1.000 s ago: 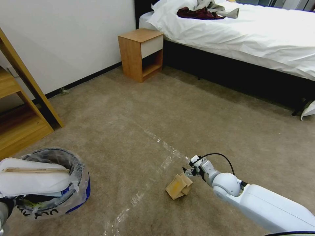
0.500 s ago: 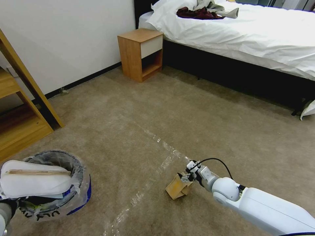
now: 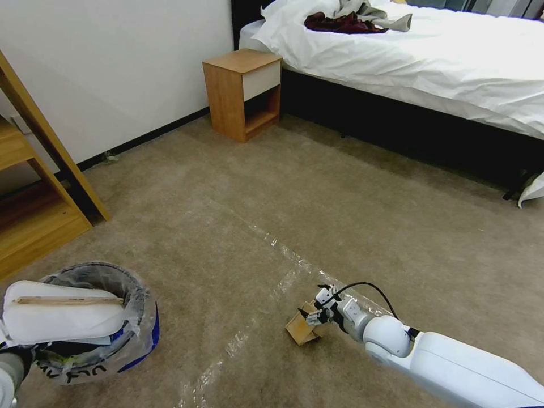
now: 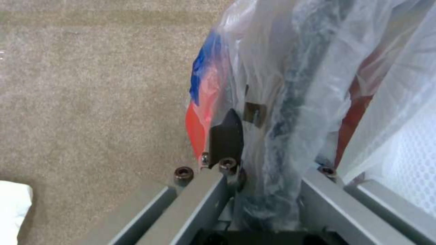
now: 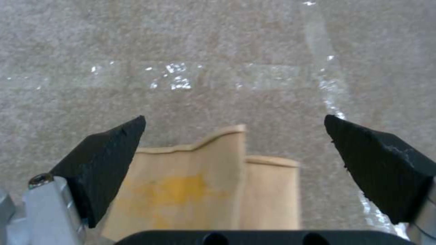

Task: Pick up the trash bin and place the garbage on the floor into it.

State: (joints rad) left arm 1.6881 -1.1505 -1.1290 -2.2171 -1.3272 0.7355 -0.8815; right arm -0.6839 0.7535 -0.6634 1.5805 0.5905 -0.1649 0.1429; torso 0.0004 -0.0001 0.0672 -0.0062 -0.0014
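Right gripper is hovering low over the folded brown cardboard on the carpeted floor, beside a crossing of clear tape strips. Its jaws are standing wide, one fingertip on each side of the cardboard, not touching it. Left gripper is clamping the bag-lined rim of the trash bin, holding it at the robot's left. A white slipper with a thin wooden stick is lying across the bin's mouth.
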